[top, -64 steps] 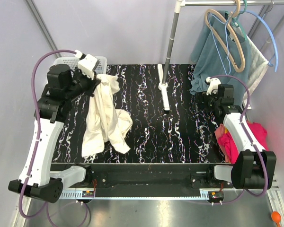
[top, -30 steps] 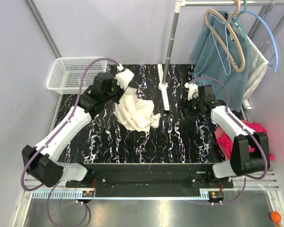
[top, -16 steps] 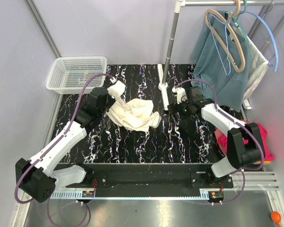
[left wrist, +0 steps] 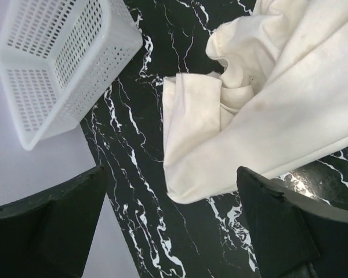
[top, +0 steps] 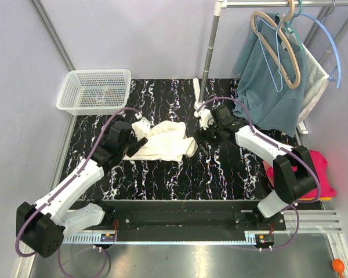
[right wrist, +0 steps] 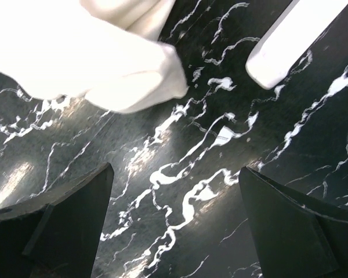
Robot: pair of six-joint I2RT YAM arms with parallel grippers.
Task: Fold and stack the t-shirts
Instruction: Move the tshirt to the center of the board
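Lowered since half a second earlier, the cream t-shirt (top: 165, 143) is now laid crumpled on the tabletop (top: 220, 174) at centre frame. It has been let go by the left hand (top: 139, 139), whose jaws are spread wide and empty just beside its left edge. The right hand (top: 199, 141), equally wide open and empty, is brought near the shirt's right edge. Laying-out is judged to be the step in hand. Next, two edges must be gripped and the cloth spread flat. The folded pink t-shirt (top: 323, 168) is seen at right.

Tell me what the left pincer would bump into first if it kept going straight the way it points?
Most likely the cream t-shirt. It lies crumpled on the black table, right ahead of the open left pincer. Depth is hard to judge, so this is my best guess.
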